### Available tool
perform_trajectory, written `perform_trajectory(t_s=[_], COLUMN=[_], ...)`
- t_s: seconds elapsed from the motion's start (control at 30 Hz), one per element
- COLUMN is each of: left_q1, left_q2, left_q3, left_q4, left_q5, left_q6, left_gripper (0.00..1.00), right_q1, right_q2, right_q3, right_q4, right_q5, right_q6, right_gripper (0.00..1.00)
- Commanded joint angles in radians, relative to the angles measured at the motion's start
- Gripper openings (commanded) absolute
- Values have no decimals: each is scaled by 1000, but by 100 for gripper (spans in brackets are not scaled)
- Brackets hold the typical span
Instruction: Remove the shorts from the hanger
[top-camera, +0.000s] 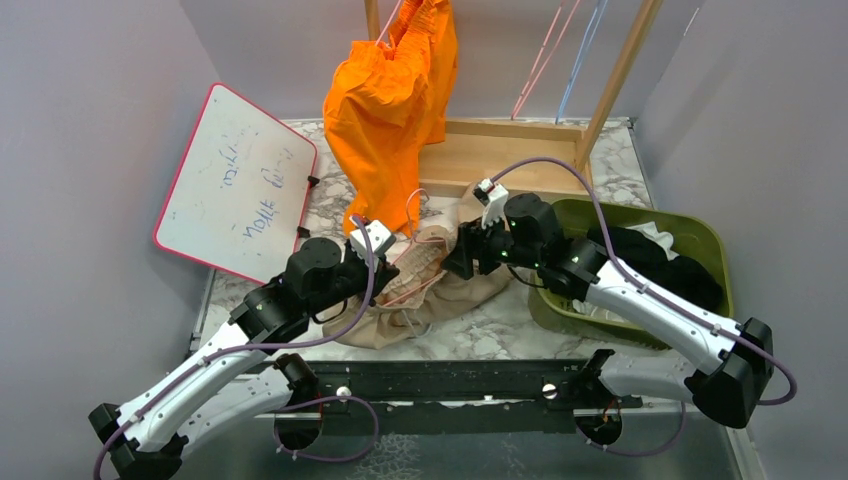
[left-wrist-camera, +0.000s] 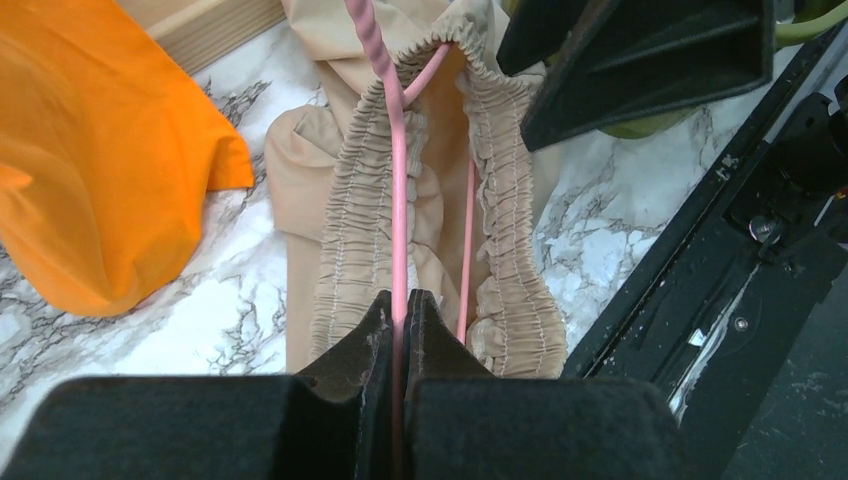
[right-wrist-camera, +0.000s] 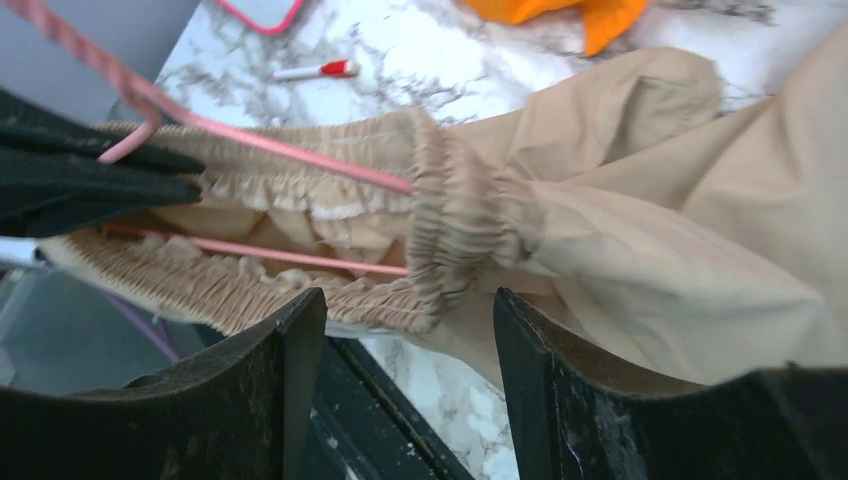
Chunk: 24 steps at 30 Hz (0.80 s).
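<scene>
The soft tan shorts are laid on the marble table, before the bright orange shorts and left of the green bin.

I see left arm reaching far and right from its near-left base, left end effector pinched shut on the pink hanger. Right arm reaches left from near-right base, right end effector jaws apart, facing the left one, close.

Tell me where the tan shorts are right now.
Top view: the tan shorts lie on the table between the left claw and right claw, below the hanging orange shorts, left of the green bin.
</scene>
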Motion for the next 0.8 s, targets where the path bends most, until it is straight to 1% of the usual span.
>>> perform_trajectory(t_s=[0.0, 0.1, 0.2, 0.27, 0.33, 0.37, 0.43, 0.57, 0.63, 0.7, 0.73, 0.77], left_q1=[1, 2, 1, 1, 1, 1, 1, 1, 1, 1, 1, 2], left_q2=[-20, -20, -18, -21, -23, -24, -24, -15, -6, -4, -4, -5], left_q3=[-2, 2, 8, 9, 11, 9, 9, 15, 20, 22, 22, 22], left_q4=[61, 59, 55, 52, 49, 48, 47, 47, 47, 45, 47, 46], left_q5=[3, 10, 16, 16, 13, 3, -2, 5, 12, 16, 17, 18], left_q6=[-20, -18, -20, -24, -23, -23, -23, -26, -24, -25, -26, -26], left_gripper=[0, 0, 0, 0, 0, 0, 0, 0, 0, 0, 0, 0], right_q1=[13, 21, 28, 28, 28, 29, 29, 29, 30, 29, 29, 30], right_q2=[4, 45, 74, 72, 59, 55, 56, 89, 123, 148, 158, 162], right_q3=[37, 75, 89, 84, 71, 66, 71, 81, 91, 105, 112, 116], right_q4=[-18, -34, -43, -22, 8, 19, 24, 25, 5, -25, -39, -47], right_q5=[197, 263, 352, 367, 371, 367, 348, 259, 243, 272, 294, 312], right_q6=[-12, 22, 19, 12, 13, 10, 0, -20, -24, -25, -28, -35], right_gripper=[65, 63, 58, 52, 42, 40, 40, 48, 51, 52, 49, 44])
